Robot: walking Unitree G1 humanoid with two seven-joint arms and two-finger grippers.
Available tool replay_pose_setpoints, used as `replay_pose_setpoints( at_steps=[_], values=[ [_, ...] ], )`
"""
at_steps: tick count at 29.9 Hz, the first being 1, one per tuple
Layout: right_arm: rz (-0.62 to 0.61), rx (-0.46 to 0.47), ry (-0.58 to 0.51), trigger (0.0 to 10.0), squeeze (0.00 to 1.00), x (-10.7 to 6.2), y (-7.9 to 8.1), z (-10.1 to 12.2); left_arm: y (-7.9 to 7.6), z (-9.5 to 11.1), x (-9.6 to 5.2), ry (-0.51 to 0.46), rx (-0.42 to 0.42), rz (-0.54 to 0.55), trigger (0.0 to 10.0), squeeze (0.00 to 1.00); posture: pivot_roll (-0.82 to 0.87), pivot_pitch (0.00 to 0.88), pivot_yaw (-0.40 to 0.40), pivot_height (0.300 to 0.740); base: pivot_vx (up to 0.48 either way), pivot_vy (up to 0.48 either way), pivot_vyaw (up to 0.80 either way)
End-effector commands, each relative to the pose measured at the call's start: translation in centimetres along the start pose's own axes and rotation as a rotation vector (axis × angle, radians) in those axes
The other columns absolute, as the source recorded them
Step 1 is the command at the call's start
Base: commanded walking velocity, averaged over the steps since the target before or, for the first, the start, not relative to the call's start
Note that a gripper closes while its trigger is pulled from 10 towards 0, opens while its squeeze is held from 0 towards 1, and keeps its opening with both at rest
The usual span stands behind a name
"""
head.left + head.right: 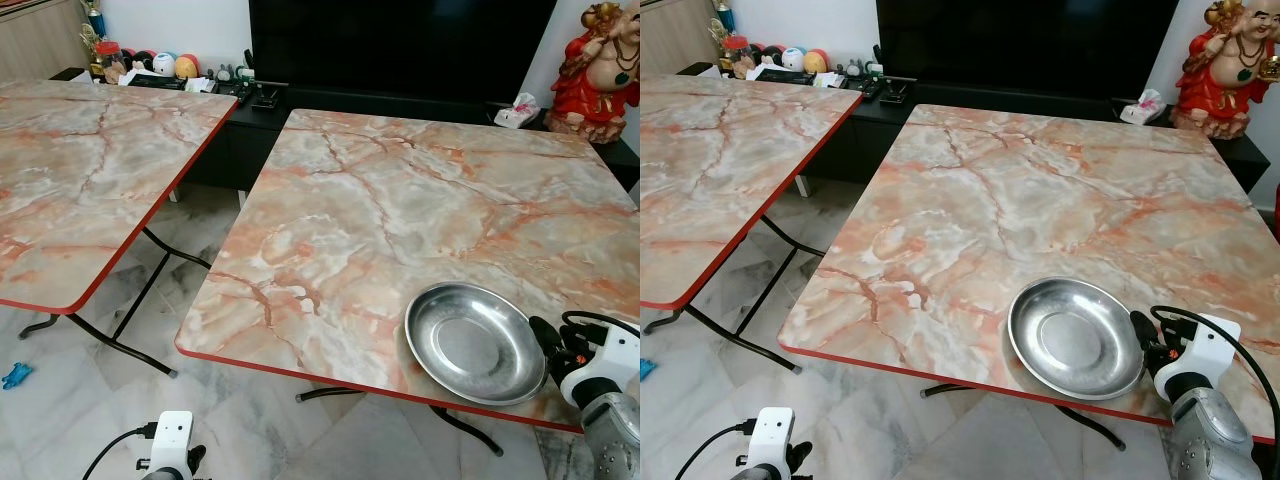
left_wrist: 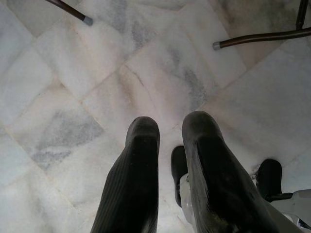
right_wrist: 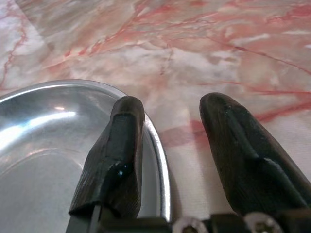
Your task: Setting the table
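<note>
Nearest, low on the robot's left: left gripper [image 2: 167,141], hanging idle above pale grey-veined marble floor tiles [image 2: 97,87]; its two black fingers stand a narrow gap apart with nothing between them.

Right gripper [image 3: 167,121], at the near edge of the table, a little right of its middle: fingers spread apart, one finger [image 3: 119,145] over the inner side of the bowl's rim, the other [image 3: 243,145] over the bare tabletop outside it, so that the rim runs between them. Whether either finger touches the rim cannot be told.

Shallow round stainless-steel bowl [image 1: 474,342], empty, resting flat on the table close to its near edge, about midway along it.

Square folding table with pink-and-grey marble-pattern top and red edging [image 1: 400,200], on black metal legs.

Second table of the same pattern [image 1: 80,170], to the left, apart from the first across a strip of floor.

Small blue object [image 1: 15,376] on the floor just in front of the left table; kind cannot be told.

Far side: low black cabinet [image 1: 250,110] carrying small ornaments, a large black screen [image 1: 400,45], and a red-and-gold laughing figure statue [image 1: 598,70] at the far right.
</note>
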State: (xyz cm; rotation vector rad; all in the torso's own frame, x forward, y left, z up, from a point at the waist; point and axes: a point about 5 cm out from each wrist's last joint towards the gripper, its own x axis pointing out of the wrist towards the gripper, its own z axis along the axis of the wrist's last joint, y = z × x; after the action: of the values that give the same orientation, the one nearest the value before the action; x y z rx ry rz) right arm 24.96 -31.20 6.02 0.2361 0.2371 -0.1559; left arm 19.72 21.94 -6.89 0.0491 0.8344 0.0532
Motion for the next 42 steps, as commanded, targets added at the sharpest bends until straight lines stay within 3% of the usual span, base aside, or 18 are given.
replay_pose_setpoints(
  at_steps=[1,3,6,8,10,15,16,18,26,42],
  values=[
    [-0.002,0.0,-0.011,10.0,0.0,0.2,0.2,0.0,0.0,-0.6,-0.1,0.031,-0.002,0.002,10.0,0.0,0.1,0.0,-0.025,0.74,0.0,0.0,0.0],
    [0.013,-0.005,-0.066,10.0,0.0,0.3,0.6,0.6,0.0,-0.5,-0.1,0.03,-0.002,0.002,10.0,0.0,0.1,0.0,-0.024,0.74,0.0,0.0,0.0],
    [0.038,-0.007,-0.234,10.0,0.0,0.3,1.8,2.5,0.1,-0.5,-0.1,0.026,-0.001,0.002,10.0,0.0,0.09,0.0,-0.022,0.74,0.0,0.0,0.0],
    [0.01,-0.054,-0.299,10.0,0.0,0.2,2.1,3.3,0.1,-0.4,-0.1,0.022,-0.002,0.002,10.0,0.0,0.1,0.0,-0.021,0.74,0.0,0.0,0.0],
    [0.0,-0.042,-0.387,10.0,0.0,-0.1,2.9,4.3,0.1,-0.3,-0.1,0.018,-0.002,0.003,10.0,0.0,0.1,0.0,-0.021,0.74,0.0,0.0,0.0],
    [0.004,-0.126,-0.48,10.0,0.0,-0.6,5.1,5.0,0.3,-0.2,-0.1,0.008,0.006,0.011,10.0,0.0,0.09,0.0,-0.019,0.74,0.0,0.0,0.0],
    [0.004,-0.126,-0.48,10.0,0.0,-0.6,5.1,5.0,0.3,-0.2,-0.1,0.008,0.006,0.011,10.0,0.0,0.09,0.0,-0.019,0.74,0.0,0.0,0.0],
    [0.052,-0.174,-0.495,10.0,0.0,-0.4,7.3,4.4,0.4,-0.3,-0.1,0.004,0.009,0.017,10.0,0.0,0.1,0.0,-0.024,0.74,0.0,0.0,0.0],
    [0.062,-0.27,-0.448,10.0,0.0,0.0,10.0,1.8,0.4,-0.6,-0.2,0.008,0.022,0.016,10.0,0.0,0.11,0.0,-0.034,0.74,0.0,0.0,0.0],
    [0.034,-0.301,-0.44,10.0,0.0,0.1,10.8,0.8,0.4,-0.7,-0.2,0.015,0.009,0.015,10.0,0.0,0.11,0.0,-0.031,0.74,0.0,0.101,0.0]
  ],
)
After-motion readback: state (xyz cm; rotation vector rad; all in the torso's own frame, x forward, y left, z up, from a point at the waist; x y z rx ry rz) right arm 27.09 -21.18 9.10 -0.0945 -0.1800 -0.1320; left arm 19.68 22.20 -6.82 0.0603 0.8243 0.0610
